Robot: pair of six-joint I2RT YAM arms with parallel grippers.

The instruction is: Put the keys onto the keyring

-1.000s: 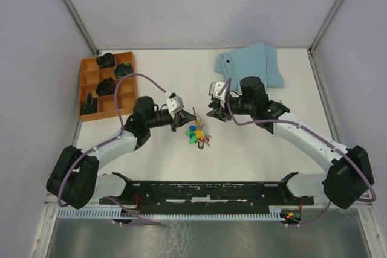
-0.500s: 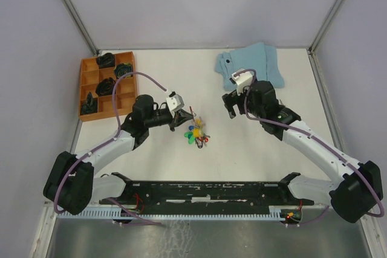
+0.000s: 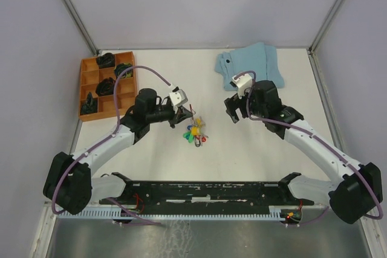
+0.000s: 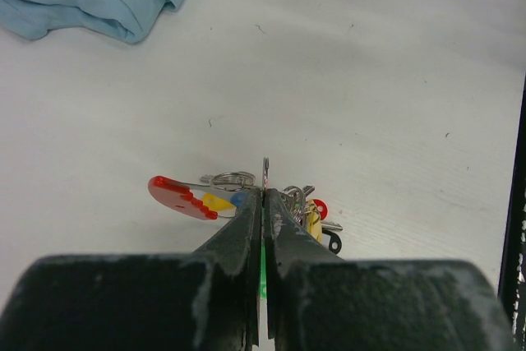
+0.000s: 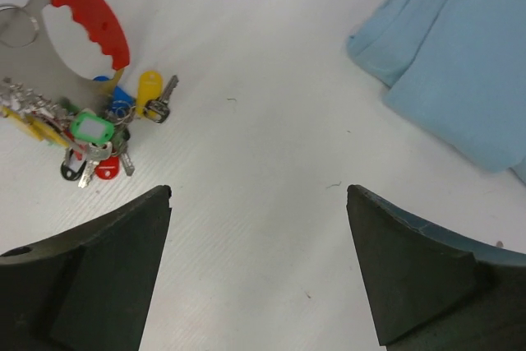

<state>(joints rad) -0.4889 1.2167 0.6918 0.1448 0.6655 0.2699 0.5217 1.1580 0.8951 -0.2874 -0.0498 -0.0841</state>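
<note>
The keyring (image 3: 193, 115), a curved grey metal loop with a red plastic grip, hangs in the air over mid-table from my left gripper, with the keys (image 3: 195, 133) bunched on it: blue, green, yellow and red heads. My left gripper (image 3: 181, 115) is shut on the keyring's thin metal edge. In the left wrist view that edge stands up between the shut jaws (image 4: 264, 195), with the red grip (image 4: 177, 195) to the left and the keys (image 4: 311, 207) to the right. My right gripper (image 3: 233, 112) is open and empty, to the right of the bunch. The right wrist view shows the keyring (image 5: 92, 20) and keys (image 5: 99, 133) at upper left, apart from the gripper (image 5: 259, 195).
A folded light-blue cloth (image 3: 251, 64) lies at the back right, behind the right gripper; it also shows in the right wrist view (image 5: 460, 47). An orange compartment tray (image 3: 83, 89) with dark black-green lumps (image 3: 106, 86) stands at the back left.
My right gripper has drawn back to the right, away from the key bunch, and stands open. My left gripper has stayed shut on the keyring, shifting slightly.
</note>
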